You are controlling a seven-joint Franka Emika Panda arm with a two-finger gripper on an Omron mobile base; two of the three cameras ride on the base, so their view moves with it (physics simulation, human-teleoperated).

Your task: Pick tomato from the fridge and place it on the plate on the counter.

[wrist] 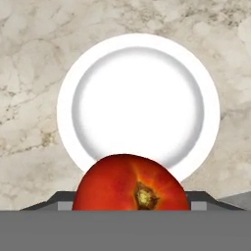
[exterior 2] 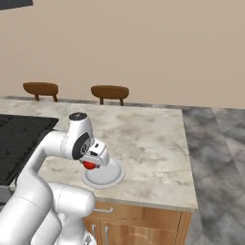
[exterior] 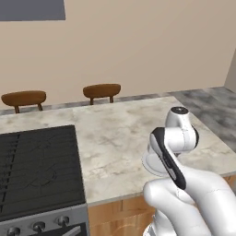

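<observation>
The tomato (wrist: 131, 184), red and glossy with its stem scar facing the camera, sits between my fingers. My gripper (exterior 2: 91, 162) is shut on it and hangs just above the near-left rim of the white plate (exterior 2: 109, 178). The tomato (exterior 2: 88, 165) shows as a small red patch under the hand. In the hand view the plate (wrist: 137, 105) lies straight ahead on the marbled counter (wrist: 29, 73), with nothing on it. From the left base view my own arm covers most of the plate (exterior: 148, 162). The fridge is out of view.
A black stove top (exterior: 37, 170) fills the counter's left side. Two wooden chairs (exterior: 102, 91) (exterior: 24, 98) stand behind the far edge. The counter (exterior 2: 148, 139) ends at the right over grey floor (exterior 2: 220, 158). Wooden cabinets (exterior 2: 139, 225) sit below the front edge.
</observation>
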